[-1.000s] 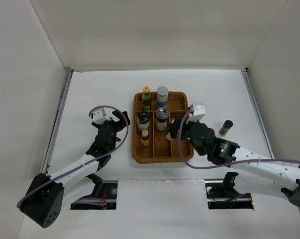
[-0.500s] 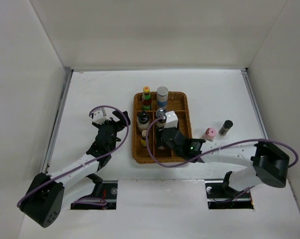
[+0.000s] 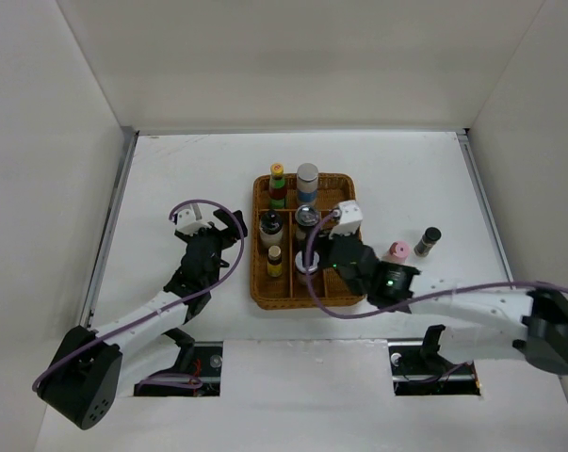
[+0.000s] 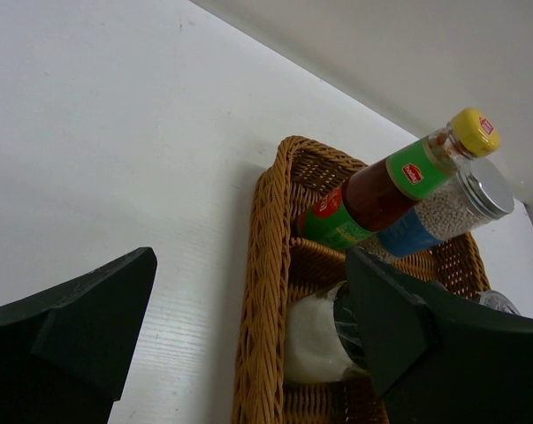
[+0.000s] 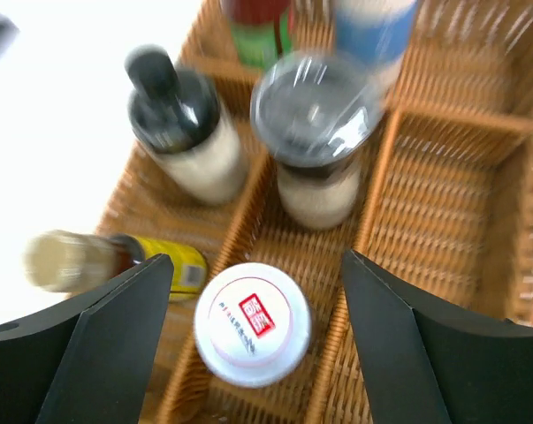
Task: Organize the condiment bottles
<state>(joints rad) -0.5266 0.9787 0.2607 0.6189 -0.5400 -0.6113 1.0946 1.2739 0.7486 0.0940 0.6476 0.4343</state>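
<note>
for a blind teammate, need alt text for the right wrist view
The open right gripper hangs over a white-capped jar standing in a wicker tray, with gaps either side of the cap. Beyond it stand a black-capped bottle and a clear-lidded jar; the picture is blurred.

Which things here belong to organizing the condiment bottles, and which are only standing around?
Belonging to the job: green bottle with yellow cap; blue-labelled jar; black-capped white bottle; clear-lidded jar; small yellow-labelled bottle; white-capped jar; pink-capped bottle; dark-capped jar.

Only there: wicker tray, which merely holds six of them; table.
</note>
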